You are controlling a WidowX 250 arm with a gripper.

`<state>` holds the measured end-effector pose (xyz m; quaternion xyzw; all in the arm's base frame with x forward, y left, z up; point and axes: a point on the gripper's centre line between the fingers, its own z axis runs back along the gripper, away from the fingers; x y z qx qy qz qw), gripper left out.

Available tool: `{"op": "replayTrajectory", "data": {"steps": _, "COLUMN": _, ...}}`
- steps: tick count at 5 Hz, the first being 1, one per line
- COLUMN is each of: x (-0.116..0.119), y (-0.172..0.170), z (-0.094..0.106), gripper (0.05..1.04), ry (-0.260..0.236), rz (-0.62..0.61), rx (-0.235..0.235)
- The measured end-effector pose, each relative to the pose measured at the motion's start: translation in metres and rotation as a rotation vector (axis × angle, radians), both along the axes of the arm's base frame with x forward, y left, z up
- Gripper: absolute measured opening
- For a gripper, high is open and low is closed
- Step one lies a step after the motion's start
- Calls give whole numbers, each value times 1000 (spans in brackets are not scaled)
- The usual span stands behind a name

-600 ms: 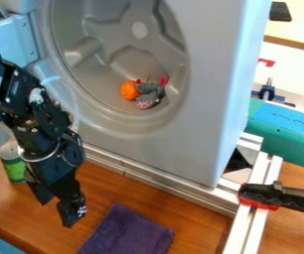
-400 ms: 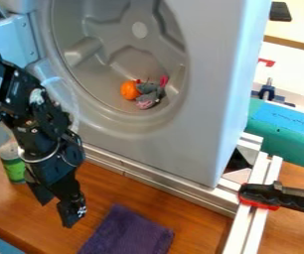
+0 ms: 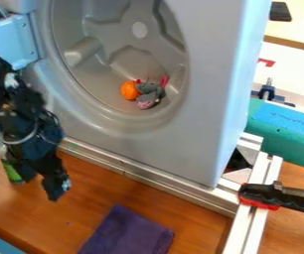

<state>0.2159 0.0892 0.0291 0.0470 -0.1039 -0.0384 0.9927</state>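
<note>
The green can [image 3: 13,173] stood on the tabletop [image 3: 92,198] at the frame's lower left, partly behind your gripper [image 3: 41,189], its fingers spread and empty, while the orange ball [image 3: 129,90] and grey plush toy [image 3: 148,93] sat low in the drum [image 3: 105,27], presumably because its curved wall cradled them.

A pale desk [image 3: 299,31] lies beyond the brown wooden table [image 3: 197,216].

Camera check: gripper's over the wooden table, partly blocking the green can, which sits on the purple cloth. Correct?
Not quite: the camera view shows the green can on the wooden table, apart from the purple cloth. The gripper is over the table, partly blocking the can, as you say.
</note>
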Motion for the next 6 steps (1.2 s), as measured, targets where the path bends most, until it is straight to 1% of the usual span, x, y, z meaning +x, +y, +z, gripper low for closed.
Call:
{"op": "replayTrajectory", "data": {"steps": 1, "x": 2, "y": 22, "z": -1, "gripper": 999, "ry": 0, "rz": 59, "rx": 69}}
{"op": "replayTrajectory", "data": {"steps": 2, "x": 3, "y": 55, "z": -24, "gripper": 999, "ry": 58, "rz": 102, "rx": 174}}
{"op": "replayTrajectory", "data": {"steps": 3, "x": 6, "y": 89, "z": -31, "gripper": 999, "ry": 95, "rz": 165, "rx": 257}}
{"op": "replayTrajectory", "data": {"steps": 4, "x": 8, "y": 116, "z": -29, "gripper": 999, "ry": 127, "rz": 239, "rx": 284}}
{"op": "replayTrajectory", "data": {"steps": 5, "x": 4, "y": 134, "z": -24, "gripper": 999, "ry": 144, "rz": 292, "rx": 295}}
{"op": "replayTrajectory", "data": {"steps": 6, "x": 1, "y": 138, "z": -25, "gripper": 999, "ry": 148, "rz": 321, "rx": 280}}
